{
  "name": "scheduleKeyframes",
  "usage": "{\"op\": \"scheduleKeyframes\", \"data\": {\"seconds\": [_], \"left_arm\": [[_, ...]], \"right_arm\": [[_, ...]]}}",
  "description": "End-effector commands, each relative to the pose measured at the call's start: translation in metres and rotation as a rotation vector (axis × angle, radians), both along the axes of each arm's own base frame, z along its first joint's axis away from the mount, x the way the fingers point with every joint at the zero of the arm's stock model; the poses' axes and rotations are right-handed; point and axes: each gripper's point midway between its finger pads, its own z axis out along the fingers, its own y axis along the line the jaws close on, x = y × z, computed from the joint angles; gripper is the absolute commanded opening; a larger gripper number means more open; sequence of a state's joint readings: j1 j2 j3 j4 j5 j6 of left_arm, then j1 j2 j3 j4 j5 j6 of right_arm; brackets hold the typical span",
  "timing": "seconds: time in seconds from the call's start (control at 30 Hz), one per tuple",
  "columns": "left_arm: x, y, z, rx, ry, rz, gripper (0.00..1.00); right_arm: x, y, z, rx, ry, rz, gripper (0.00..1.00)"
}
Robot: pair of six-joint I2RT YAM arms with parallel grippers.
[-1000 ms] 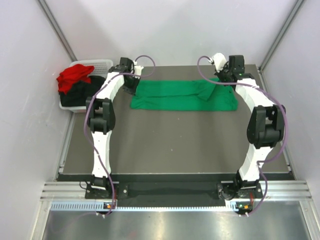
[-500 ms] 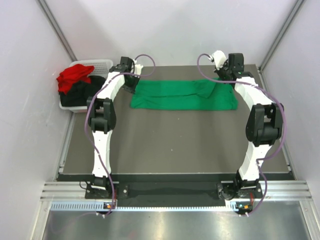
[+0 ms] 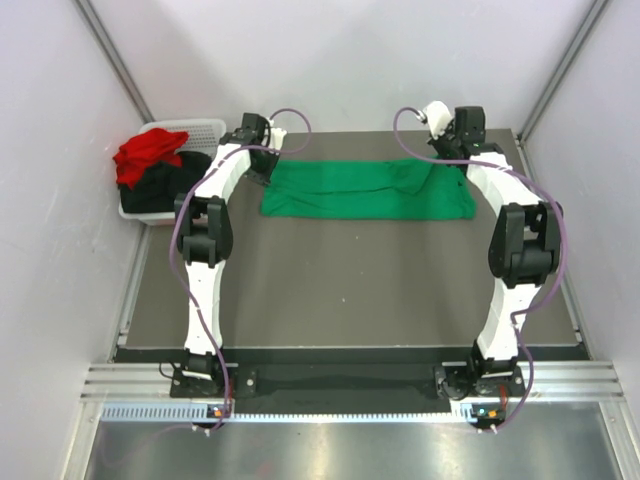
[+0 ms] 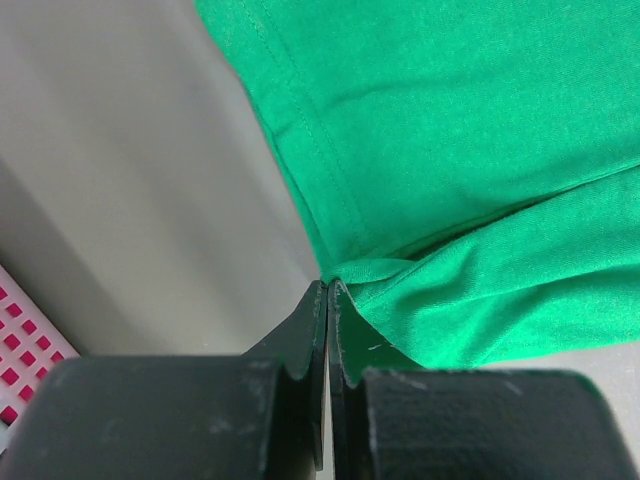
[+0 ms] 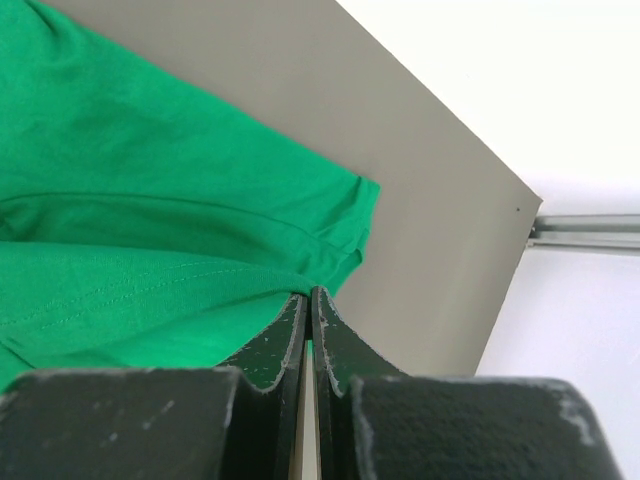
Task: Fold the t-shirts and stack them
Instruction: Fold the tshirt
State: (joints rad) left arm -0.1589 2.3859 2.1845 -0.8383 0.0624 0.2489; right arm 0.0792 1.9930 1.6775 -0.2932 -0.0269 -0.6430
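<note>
Top external view, far left: a white latticed plastic basket [image 3: 203, 127] holds a crumpled red t-shirt [image 3: 148, 152] heaped on a black t-shirt [image 3: 160, 186]. To its right, the green t-shirt [image 3: 365, 190] lies as a long folded band across the far part of the matte grey worktop [image 3: 350, 280], with one arm reaching to each end.

Only the wrist views show the grips. Left wrist view: the left pincer [image 4: 328, 290] is clenched, its black scuffed fingertips pressed together on a puckered fold at the shirt's stitched hem. The soft knit lies in two layers there, and pink-filled basket mesh peeks in at lower left.

Right wrist view: the right pincer [image 5: 308, 297] is likewise clenched on the hem near the shirt's rounded corner, with the worktop's edge and a metal rail [image 5: 585, 232] beyond.
</note>
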Motion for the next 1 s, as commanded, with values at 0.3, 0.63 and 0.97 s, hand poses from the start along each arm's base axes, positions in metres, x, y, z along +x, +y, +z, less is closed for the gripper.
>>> {"op": "scheduleKeyframes", "data": {"seconds": [0.3,0.63,0.97], "left_arm": [[0.003,0.006,0.035,0.022,-0.075,0.017,0.00],[0.013,0.012,0.044,0.092,-0.128,0.068,0.29],[0.000,-0.053,0.086,0.009,-0.195,-0.068,0.26]], "right_arm": [[0.015,-0.019,0.038,0.009,-0.119,-0.055,0.00],[0.018,-0.024,0.031,-0.005,-0.117,-0.100,0.34],[-0.029,0.046,0.008,0.064,0.084,0.223,0.36]]}}
